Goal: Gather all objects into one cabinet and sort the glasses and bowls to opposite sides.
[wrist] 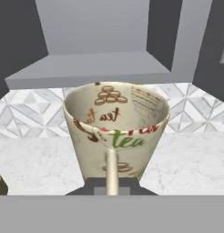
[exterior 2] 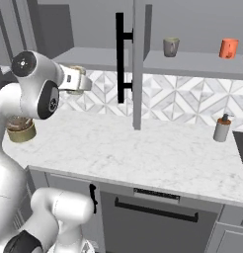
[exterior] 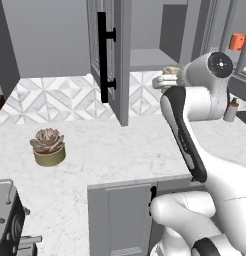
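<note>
While the cream patterned cup [wrist: 116,132] hangs in the air above the tabletop [exterior: 125,145], facing the open cabinet's shelf [wrist: 93,70], its rim could catch the shelf edge if raised too little. The cup sits upright just ahead of the fingers, handle toward them; the gripper [wrist: 112,184] is closed on it

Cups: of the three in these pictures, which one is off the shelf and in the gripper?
The cream patterned cup, held in the gripper above the counter; the grey cup and orange cup stand on the cabinet shelf.
</note>
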Tool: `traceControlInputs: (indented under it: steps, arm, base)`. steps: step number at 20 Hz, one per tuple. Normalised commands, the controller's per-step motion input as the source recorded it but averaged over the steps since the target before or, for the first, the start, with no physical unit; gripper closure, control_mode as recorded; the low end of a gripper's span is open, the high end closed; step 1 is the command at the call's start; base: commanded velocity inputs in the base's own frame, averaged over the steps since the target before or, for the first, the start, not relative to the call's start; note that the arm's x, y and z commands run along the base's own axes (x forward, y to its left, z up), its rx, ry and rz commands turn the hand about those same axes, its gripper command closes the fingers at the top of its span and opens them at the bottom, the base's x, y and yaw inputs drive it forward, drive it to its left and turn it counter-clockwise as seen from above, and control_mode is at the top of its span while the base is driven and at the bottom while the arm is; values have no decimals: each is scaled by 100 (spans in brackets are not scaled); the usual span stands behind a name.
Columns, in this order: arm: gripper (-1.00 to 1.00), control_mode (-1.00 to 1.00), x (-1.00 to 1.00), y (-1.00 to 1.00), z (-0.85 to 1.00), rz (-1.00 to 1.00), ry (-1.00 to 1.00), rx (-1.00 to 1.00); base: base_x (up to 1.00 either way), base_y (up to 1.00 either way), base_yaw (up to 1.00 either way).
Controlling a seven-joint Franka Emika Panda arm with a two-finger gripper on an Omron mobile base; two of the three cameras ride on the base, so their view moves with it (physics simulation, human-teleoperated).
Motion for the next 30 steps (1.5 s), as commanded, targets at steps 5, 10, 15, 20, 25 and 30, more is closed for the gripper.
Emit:
traceControlInputs:
  steps: [5, 10, 15, 20, 25, 30]
  arm:
    - [100, -100, -57, 0, -43, 0, 14, 0]
    - [100, 100, 0, 0, 0, 0, 1, 0]
    - [100, 100, 0, 0, 0, 0, 0, 0]
    - [100, 100, 0, 0, 0, 0, 0, 0]
    - [100, 100, 0, 0, 0, 0, 0, 0]
    - [100, 100, 0, 0, 0, 0, 0, 0]
  base:
    - [0, 0, 0]
    - [0, 0, 0]
    - [-100, -17, -3]
    - [-100, -14, -4]
    - [-35, -91, -1]
    - [-6, -100, -6]
